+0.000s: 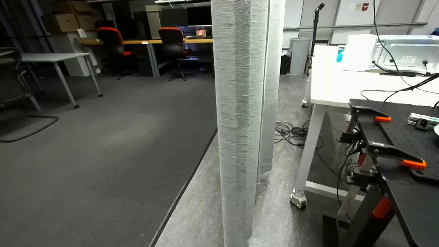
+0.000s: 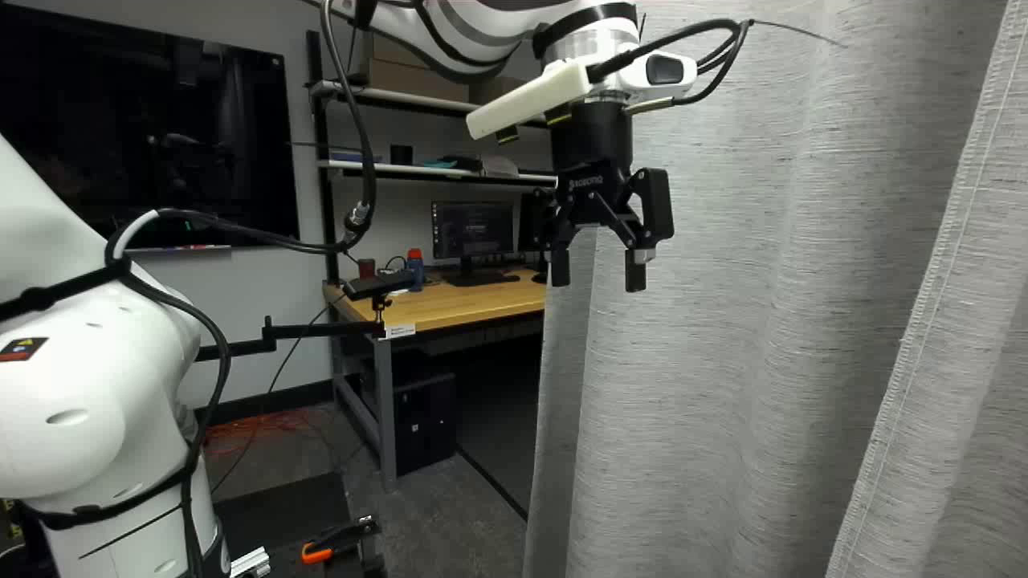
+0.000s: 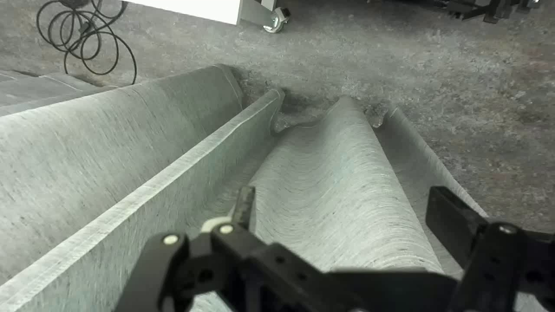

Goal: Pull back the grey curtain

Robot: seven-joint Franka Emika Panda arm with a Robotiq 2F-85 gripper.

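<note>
Robotiq gripper [image 3: 344, 210] spread wide, nothing held, just beside grey curtain [image 2: 763, 337]. Fabric spans an exterior view's right; grasp and pull apparently remain.

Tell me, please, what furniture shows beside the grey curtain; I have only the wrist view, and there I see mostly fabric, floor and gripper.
Observer: In an exterior view, a wooden-topped desk shows beside the grey curtain.
Operator: Thank you. Does something stand on this desk?
Observer: Yes, a lit monitor stands on it.
Operator: And could something snag when I begin to pull?
Observer: Possibly: in the same view, a black cable loops out above the gripper, in front of the grey curtain; whether it touches, I cannot tell.
</note>
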